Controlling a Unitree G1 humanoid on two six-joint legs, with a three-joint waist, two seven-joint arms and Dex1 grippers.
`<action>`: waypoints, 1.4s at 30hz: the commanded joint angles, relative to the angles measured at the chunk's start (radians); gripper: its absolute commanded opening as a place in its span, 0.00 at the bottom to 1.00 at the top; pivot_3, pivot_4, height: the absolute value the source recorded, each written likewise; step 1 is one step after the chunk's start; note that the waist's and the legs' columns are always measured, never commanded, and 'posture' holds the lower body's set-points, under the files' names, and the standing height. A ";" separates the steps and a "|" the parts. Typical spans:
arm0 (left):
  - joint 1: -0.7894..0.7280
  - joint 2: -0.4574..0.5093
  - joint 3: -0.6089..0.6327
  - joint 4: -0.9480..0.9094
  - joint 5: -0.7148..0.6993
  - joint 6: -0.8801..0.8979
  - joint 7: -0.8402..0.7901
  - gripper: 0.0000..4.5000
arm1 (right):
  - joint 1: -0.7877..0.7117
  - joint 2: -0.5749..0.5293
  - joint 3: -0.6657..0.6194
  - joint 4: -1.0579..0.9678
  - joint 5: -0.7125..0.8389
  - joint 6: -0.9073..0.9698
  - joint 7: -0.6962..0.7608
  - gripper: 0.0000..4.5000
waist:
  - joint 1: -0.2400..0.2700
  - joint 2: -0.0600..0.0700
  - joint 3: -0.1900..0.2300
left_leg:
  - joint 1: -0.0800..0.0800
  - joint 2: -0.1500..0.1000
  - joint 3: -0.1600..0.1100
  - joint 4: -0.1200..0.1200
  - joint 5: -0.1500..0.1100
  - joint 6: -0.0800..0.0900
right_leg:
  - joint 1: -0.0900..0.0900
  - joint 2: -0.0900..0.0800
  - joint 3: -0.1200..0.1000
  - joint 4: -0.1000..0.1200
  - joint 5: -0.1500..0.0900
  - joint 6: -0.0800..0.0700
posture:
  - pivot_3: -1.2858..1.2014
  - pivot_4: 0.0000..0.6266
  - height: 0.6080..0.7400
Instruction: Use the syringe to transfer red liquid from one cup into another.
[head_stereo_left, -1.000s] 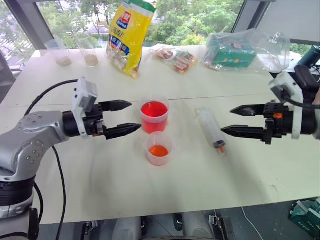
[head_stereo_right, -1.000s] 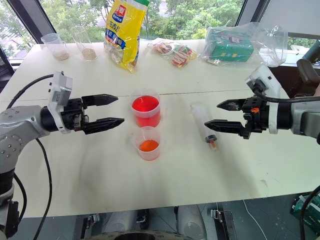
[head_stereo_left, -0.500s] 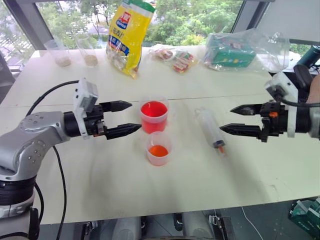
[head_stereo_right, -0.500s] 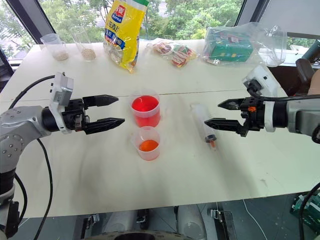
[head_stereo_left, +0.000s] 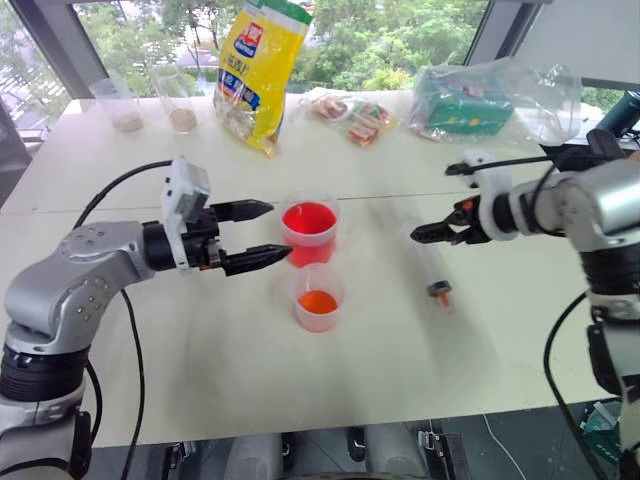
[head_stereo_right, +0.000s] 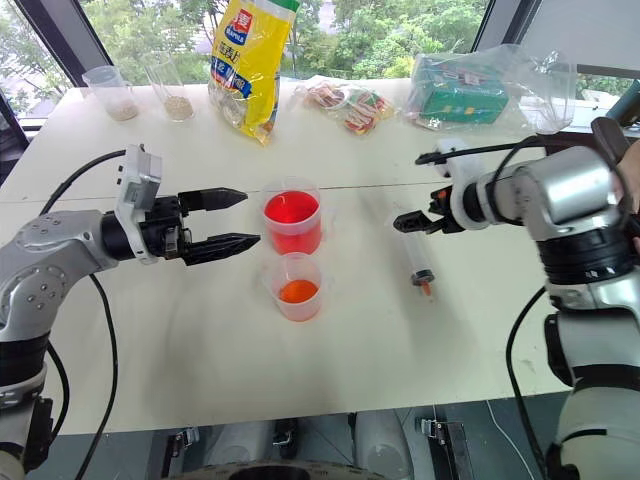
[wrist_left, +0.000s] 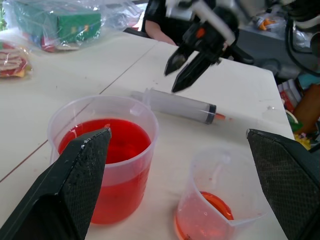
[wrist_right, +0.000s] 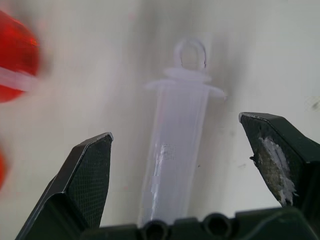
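Syringe (head_stereo_right: 412, 250) lying flat on the white surface (head_stereo_right: 200, 330), right of the larger cup (head_stereo_right: 292, 222) of red liquid (head_stereo_right: 290, 210) and the smaller cup (head_stereo_right: 295, 286). Right pincer (head_stereo_right: 418, 222) poised above its barrel, fingers apart. Left pincer (head_stereo_right: 230, 220) hovers level beside the larger cup, fingers apart, empty.

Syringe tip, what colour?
Orange-red, on the syringe tip; clearest in the left wrist view.
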 joint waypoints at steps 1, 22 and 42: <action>-0.001 -0.004 0.014 -0.034 0.001 -0.020 0.008 1.00 | -0.040 0.019 0.025 0.044 -0.051 -0.031 0.024 0.99 | -0.001 0.000 0.000 | 0.000 0.000 0.000 0.000 0.000 0.000 | 0.000 0.000 0.000 0.000 0.000 0.000 | 0.52 0.24 1.00; 0.018 0.021 0.042 -0.033 0.014 -0.034 0.015 1.00 | -0.030 0.137 0.145 0.115 -0.215 -0.088 0.148 0.31 | -0.007 0.000 0.000 | 0.002 0.001 0.000 0.000 0.000 -0.001 | 0.000 0.001 -0.001 0.002 0.000 0.001 | 0.52 0.24 1.00; -0.203 0.076 0.020 0.188 0.086 -0.055 -0.079 1.00 | 0.022 0.639 -0.444 -0.267 0.049 -0.842 0.095 0.31 | -0.003 0.001 0.000 | 0.001 0.000 0.000 -0.001 0.001 -0.002 | 0.000 0.001 -0.002 0.003 0.001 0.003 | 0.52 0.24 1.00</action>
